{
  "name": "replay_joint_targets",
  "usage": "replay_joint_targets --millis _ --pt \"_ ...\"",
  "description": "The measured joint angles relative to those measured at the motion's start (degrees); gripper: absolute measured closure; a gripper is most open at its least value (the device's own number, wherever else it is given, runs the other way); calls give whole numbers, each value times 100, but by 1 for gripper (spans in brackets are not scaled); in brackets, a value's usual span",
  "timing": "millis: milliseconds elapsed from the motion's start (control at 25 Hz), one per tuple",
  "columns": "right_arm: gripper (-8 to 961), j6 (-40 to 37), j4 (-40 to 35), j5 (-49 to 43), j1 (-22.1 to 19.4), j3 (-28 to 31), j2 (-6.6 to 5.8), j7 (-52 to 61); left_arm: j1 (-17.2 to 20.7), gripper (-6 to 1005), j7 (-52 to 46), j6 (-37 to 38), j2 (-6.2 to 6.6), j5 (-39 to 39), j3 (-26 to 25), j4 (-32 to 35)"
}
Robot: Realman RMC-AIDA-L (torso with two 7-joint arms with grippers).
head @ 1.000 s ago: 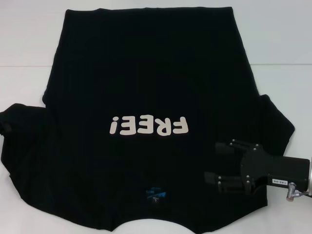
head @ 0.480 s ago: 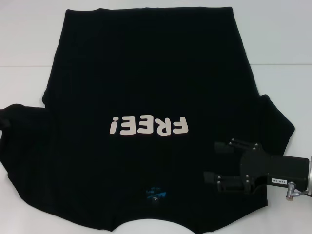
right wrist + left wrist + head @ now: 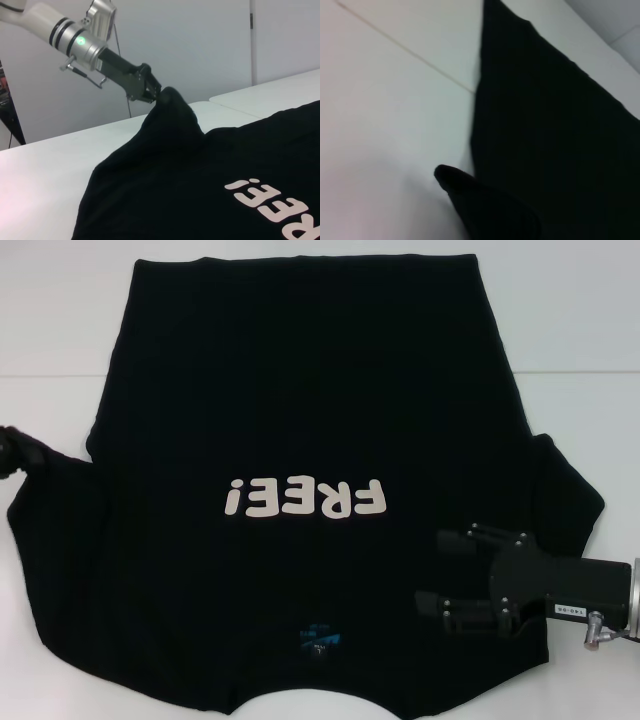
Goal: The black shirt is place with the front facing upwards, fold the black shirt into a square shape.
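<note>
The black shirt [image 3: 300, 410] lies spread on the white table, front up, with its white "FREE!" lettering [image 3: 305, 498] and blue neck label [image 3: 320, 640] toward me. At the far left edge my left gripper [image 3: 10, 447] pinches the tip of the shirt's sleeve. The right wrist view shows that gripper [image 3: 156, 95] shut on the sleeve, which rises off the table in a peak [image 3: 172, 107]. My right gripper [image 3: 442, 570] hovers open over the shirt's near right shoulder area, nothing between its fingers. The left wrist view shows only black cloth [image 3: 545, 140] and table.
The white table [image 3: 580, 320] shows bare around the shirt, with a seam [image 3: 585, 373] running across it. A pale wall [image 3: 190, 45] stands behind the left arm [image 3: 75, 37] in the right wrist view.
My left gripper has drawn the sleeve tip up and away from me, so the left sleeve now rises in a peak. The right gripper has hardly shifted.
</note>
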Motion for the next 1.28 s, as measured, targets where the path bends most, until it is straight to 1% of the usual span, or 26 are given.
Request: replay_joint_targets --millis 200,320,480,600,840,960,1080,1160,1200,1240,1280 --pt "38 0 10 0 0 -2 0 0 -127 984 -95 172 -72 7 165 66" --pt "38 0 12 0 4 -1 0 0 -185 984 -126 177 -140 6 237 61" --pt "38 0 13 0 7 -2 0 0 -243 983 -127 179 -266 -8 238 20" --pt "38 0 13 0 9 -1 0 0 -327 983 -106 181 -320 -38 235 -181" --pt "38 0 12 0 9 -1 0 0 -491 832 -25 215 -328 -301 204 -801" --pt "37 0 13 0 9 -2 0 0 -466 757 147 301 -330 -499 193 -867" --pt "37 1 13 0 9 -2 0 0 -363 681 519 561 -315 -858 186 -894" --pt "37 1 13 0 9 0 0 0 -254 631 980 806 -289 -1167 179 -895" --pt "37 1 17 0 9 3 0 0 -190 583 1280 947 -279 -1326 177 -887" --pt "37 1 30 0 9 10 0 0 -119 535 1730 1136 -271 -1494 171 -870" --pt "37 1 40 0 9 16 0 0 31 486 2499 1443 -269 -1767 162 -860"
